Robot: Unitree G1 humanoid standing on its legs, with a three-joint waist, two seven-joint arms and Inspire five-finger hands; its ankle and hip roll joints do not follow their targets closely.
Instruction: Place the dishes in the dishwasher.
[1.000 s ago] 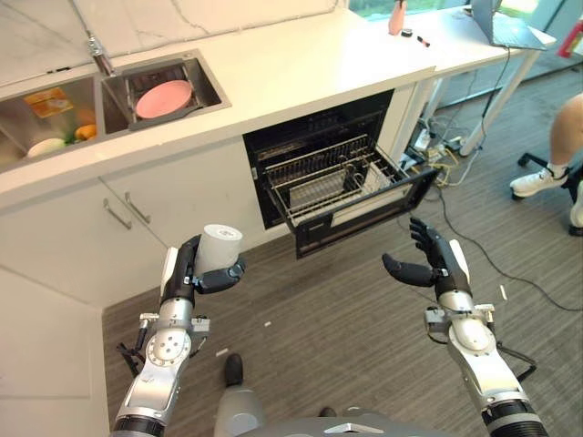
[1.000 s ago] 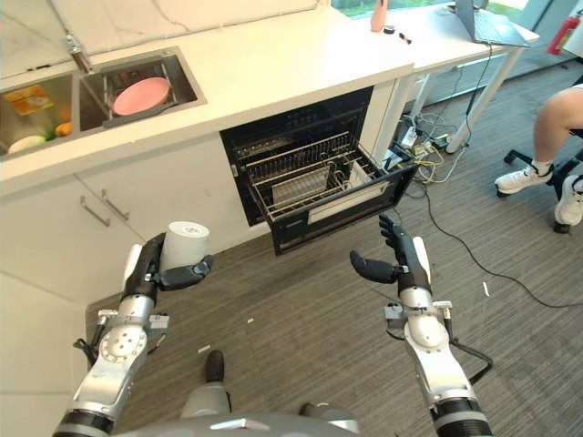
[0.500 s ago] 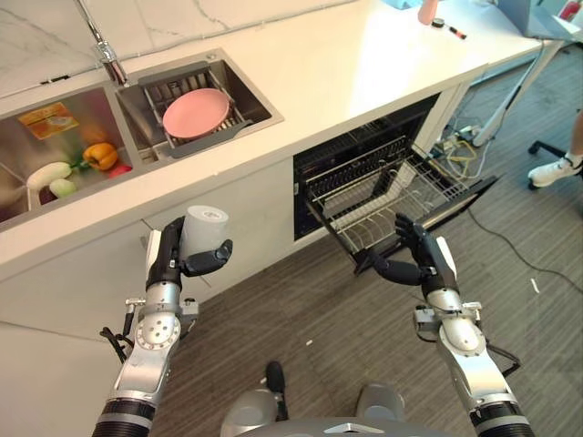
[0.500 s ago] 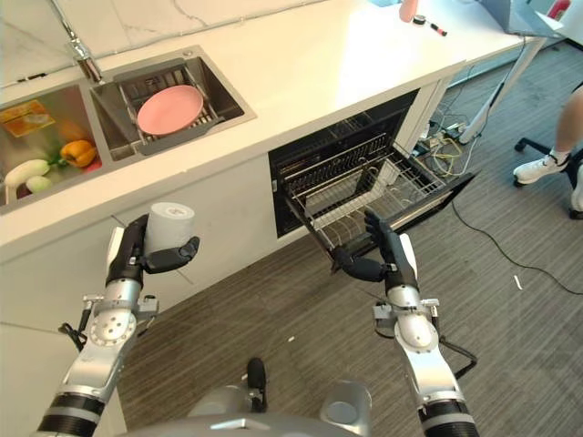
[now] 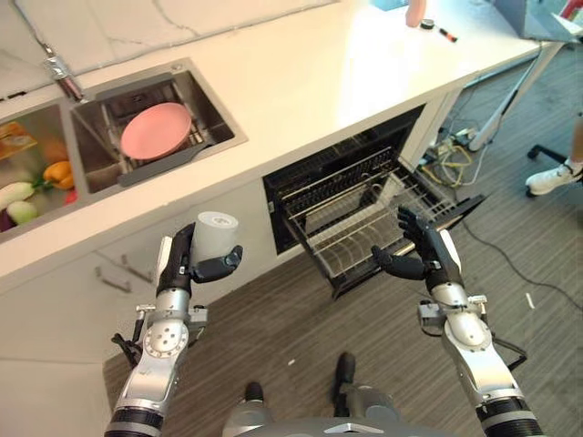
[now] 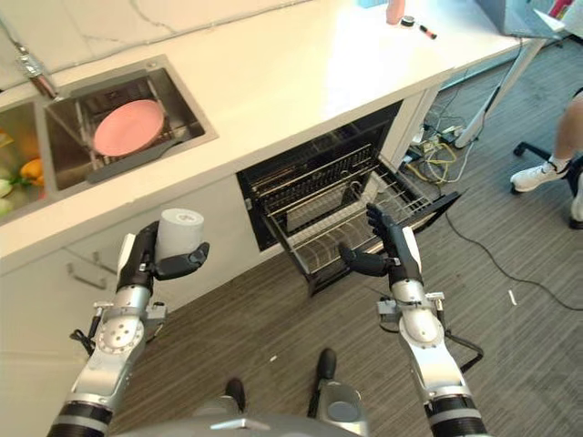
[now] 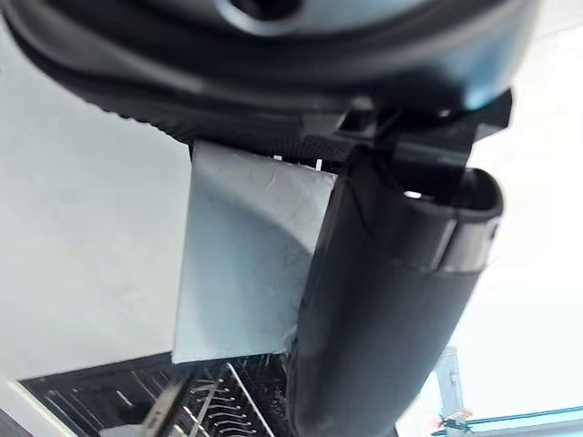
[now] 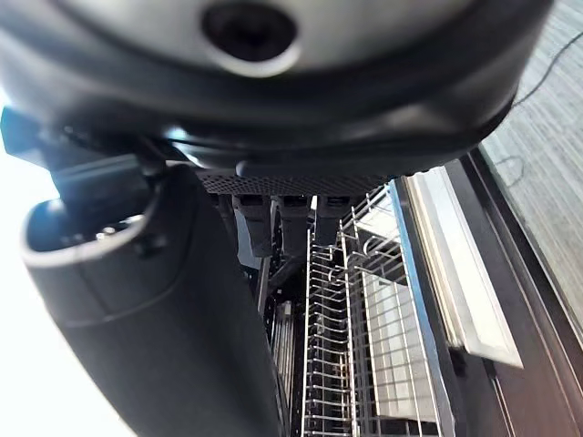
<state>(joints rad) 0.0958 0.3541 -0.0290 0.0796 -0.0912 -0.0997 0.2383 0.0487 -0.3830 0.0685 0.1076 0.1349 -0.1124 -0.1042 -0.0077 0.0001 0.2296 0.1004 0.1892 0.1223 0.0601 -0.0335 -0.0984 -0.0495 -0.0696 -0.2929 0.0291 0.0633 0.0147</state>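
Observation:
My left hand (image 5: 185, 268) is shut on a white cup (image 5: 217, 235), held upside down in front of the lower cabinets, left of the dishwasher; the cup (image 7: 246, 255) shows against its thumb in the left wrist view. The dishwasher (image 5: 351, 196) stands open under the counter with its wire rack (image 5: 364, 223) pulled out over the lowered door. My right hand (image 5: 426, 259) is open, held just in front of the rack's front right part, holding nothing. A pink plate (image 5: 156, 129) lies on a dark rack in the right sink basin (image 5: 219, 118).
The left basin holds vegetables (image 5: 36, 182). The long white counter (image 5: 310, 73) carries a bottle (image 5: 417, 12) at its far right end. A person's leg and shoe (image 5: 553, 173) and floor cables (image 5: 455, 146) are at the right. Cabinet handles (image 5: 123, 276) sit left of the cup.
The camera has swung, shifting the whole scene left. My right hand now stands farther right along the rack's front. The left hand still holds the cup.

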